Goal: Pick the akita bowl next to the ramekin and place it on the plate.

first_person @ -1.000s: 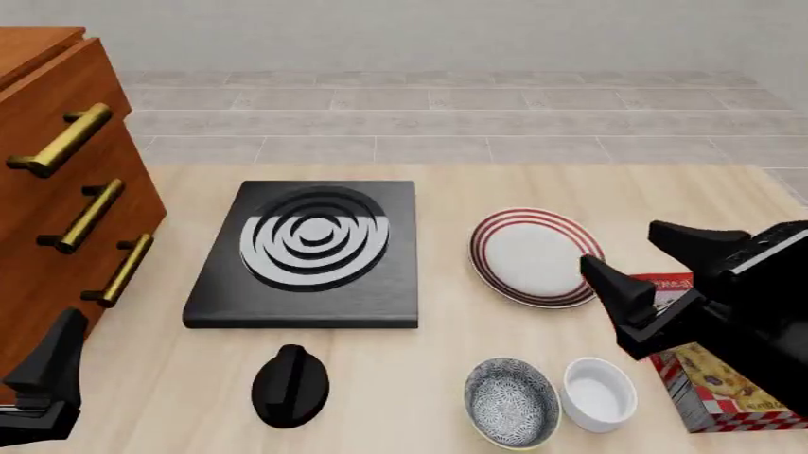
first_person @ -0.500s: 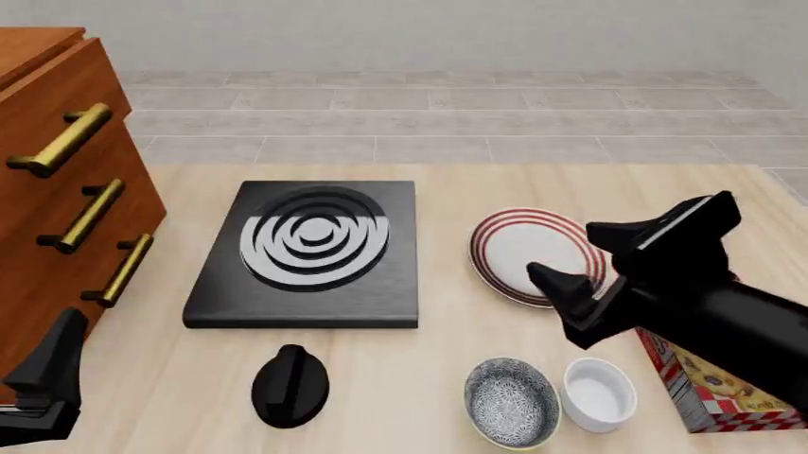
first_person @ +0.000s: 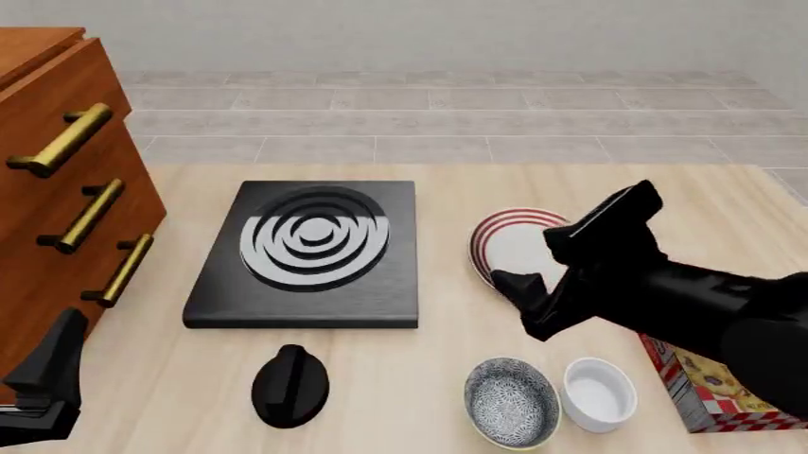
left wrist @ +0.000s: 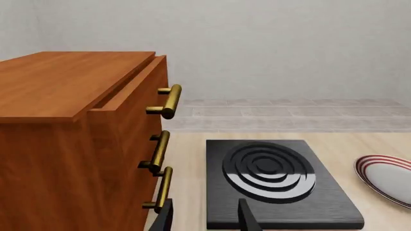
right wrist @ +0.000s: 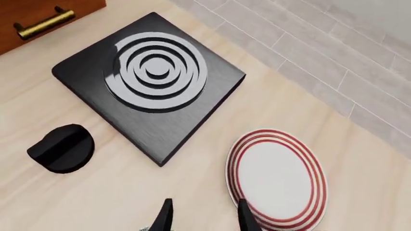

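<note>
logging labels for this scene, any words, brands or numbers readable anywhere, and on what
None can be read.
The red-and-white checkered box at the table's right edge has yellow printed artwork, but it is too small and blurred to show any text.
The stove slab, plate, akita bowl and ramekin are unlettered.

Pale wooden table (first_person: 430, 378) — stove slab (first_person: 309, 253), black knob (first_person: 290, 385), plate (first_person: 512, 248), akita bowl (first_person: 512, 402), ramekin (first_person: 599, 392), checkered box (first_person: 707, 388).
</note>
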`<action>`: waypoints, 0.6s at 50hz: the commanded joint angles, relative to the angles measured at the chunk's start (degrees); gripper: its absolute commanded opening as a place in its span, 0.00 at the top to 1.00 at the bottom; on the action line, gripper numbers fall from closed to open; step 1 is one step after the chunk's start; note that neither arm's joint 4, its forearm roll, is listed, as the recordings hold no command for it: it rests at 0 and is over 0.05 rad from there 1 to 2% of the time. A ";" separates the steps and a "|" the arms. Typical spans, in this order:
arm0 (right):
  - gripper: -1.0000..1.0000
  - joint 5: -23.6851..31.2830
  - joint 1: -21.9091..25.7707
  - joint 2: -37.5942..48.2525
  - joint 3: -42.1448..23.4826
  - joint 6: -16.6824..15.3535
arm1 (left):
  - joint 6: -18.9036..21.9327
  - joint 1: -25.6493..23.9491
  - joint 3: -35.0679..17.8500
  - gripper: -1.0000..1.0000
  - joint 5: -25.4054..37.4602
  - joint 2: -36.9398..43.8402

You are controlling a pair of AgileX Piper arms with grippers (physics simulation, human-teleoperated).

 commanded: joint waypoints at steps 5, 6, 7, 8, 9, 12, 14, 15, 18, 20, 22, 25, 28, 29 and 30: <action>0.00 2.96 2.33 5.29 -2.36 -1.53 | 0.00 0.00 0.00 0.00 0.00 0.00; 0.00 3.10 2.08 5.57 -2.71 -1.64 | 0.00 0.00 0.00 0.00 0.00 0.00; 0.00 3.55 2.08 5.98 -3.18 -1.79 | 0.00 0.00 0.00 0.00 0.00 0.00; 0.00 3.56 2.08 5.98 -3.19 -1.79 | 0.00 0.00 0.00 0.00 0.00 0.00; 0.00 4.17 2.34 6.45 -3.61 -1.94 | 0.00 0.00 0.00 0.00 0.00 0.00; 0.00 5.07 2.55 7.18 -4.29 -2.53 | 0.00 0.00 0.00 0.00 0.00 0.00; 0.00 5.39 2.63 7.22 -4.48 -2.75 | 0.00 0.00 0.00 0.00 0.00 0.00; 0.00 5.69 2.55 7.31 -4.83 -2.75 | 0.00 0.00 0.00 0.00 0.00 0.00; 0.00 6.48 2.36 7.62 -5.56 -3.17 | 0.00 0.00 0.00 0.00 0.00 0.00; 0.00 7.26 2.67 7.56 -5.66 -3.46 | 0.00 0.00 0.00 0.00 0.00 0.00; 0.00 7.88 2.69 7.86 -6.00 -3.67 | 0.00 0.00 0.00 0.00 0.00 0.00; 0.00 8.63 2.50 8.51 -6.56 -4.06 | 0.00 0.00 0.00 0.00 0.00 0.00; 0.00 9.99 2.83 9.29 -7.10 -4.97 | 0.00 0.00 0.00 0.00 0.00 0.00; 0.00 10.09 2.52 9.54 -7.40 -5.37 | 0.00 0.00 0.00 0.00 0.00 0.00; 0.00 10.44 2.38 9.77 -7.82 -5.63 | 0.00 0.00 0.00 0.00 0.00 0.00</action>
